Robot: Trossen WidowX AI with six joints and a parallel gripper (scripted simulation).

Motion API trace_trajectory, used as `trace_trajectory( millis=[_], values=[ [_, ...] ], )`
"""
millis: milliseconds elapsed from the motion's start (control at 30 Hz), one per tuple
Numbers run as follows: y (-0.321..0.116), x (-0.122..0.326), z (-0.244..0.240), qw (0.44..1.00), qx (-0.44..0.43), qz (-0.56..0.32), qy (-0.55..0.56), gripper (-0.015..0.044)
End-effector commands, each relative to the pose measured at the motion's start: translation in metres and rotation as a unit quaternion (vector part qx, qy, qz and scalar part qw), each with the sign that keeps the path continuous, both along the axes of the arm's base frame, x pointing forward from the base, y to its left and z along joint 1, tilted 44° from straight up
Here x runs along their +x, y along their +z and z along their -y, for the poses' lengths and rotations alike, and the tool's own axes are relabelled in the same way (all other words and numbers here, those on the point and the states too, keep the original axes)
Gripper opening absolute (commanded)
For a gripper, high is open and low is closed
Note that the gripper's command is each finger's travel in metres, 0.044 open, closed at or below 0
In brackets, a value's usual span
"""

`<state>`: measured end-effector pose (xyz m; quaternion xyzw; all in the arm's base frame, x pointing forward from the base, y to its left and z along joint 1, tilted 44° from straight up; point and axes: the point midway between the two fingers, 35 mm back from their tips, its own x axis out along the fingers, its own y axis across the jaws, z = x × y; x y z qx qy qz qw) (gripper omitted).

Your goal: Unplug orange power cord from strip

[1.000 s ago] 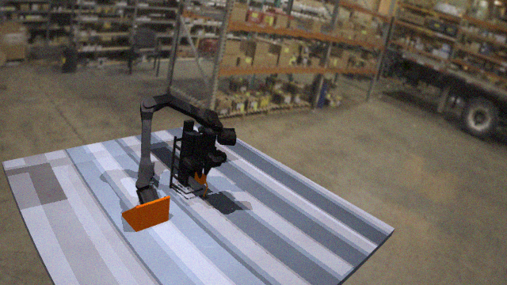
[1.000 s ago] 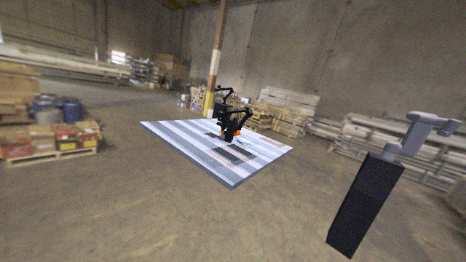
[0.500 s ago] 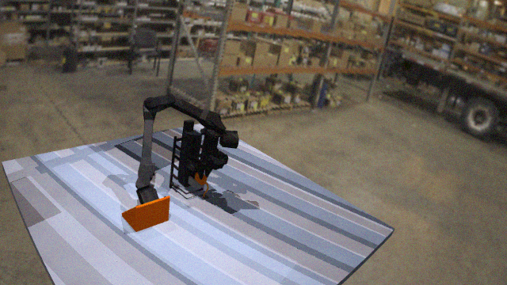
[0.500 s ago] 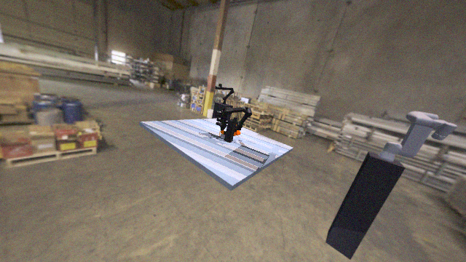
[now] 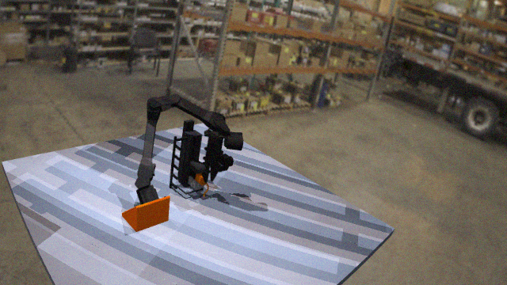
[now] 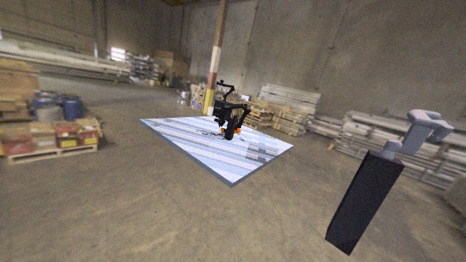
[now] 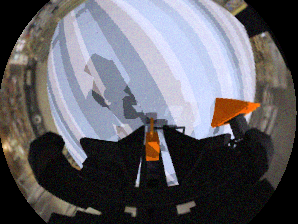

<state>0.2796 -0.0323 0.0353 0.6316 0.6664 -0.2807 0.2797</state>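
The orange plug stands between the two black fingers of my gripper. The gripper is partly open, and narrow pale gaps show on both sides of the plug in the wrist view. The orange cord leaves the plug and curves down near the table. A small grey piece, probably part of the power strip, shows beside the plug. The strip is mostly hidden by the fingers. Whether the plug's prongs sit in a socket cannot be made out.
A thin black ladder-like frame stands close beside one finger. An orange wedge-shaped block is at the arm's base on the striped table. A grey arm on a black pedestal stands off the table.
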Motion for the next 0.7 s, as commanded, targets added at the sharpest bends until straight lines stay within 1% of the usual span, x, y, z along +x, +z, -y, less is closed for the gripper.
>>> trace_trajectory(
  millis=[0,400,667],
  values=[
    [0.000,0.000,0.000,1.000,0.000,-0.001,-0.002,0.0160],
    [0.006,0.000,0.006,1.000,0.001,0.002,-0.004,0.0160],
    [0.012,0.000,0.000,1.000,0.001,0.002,-0.004,0.0160]
  ],
)
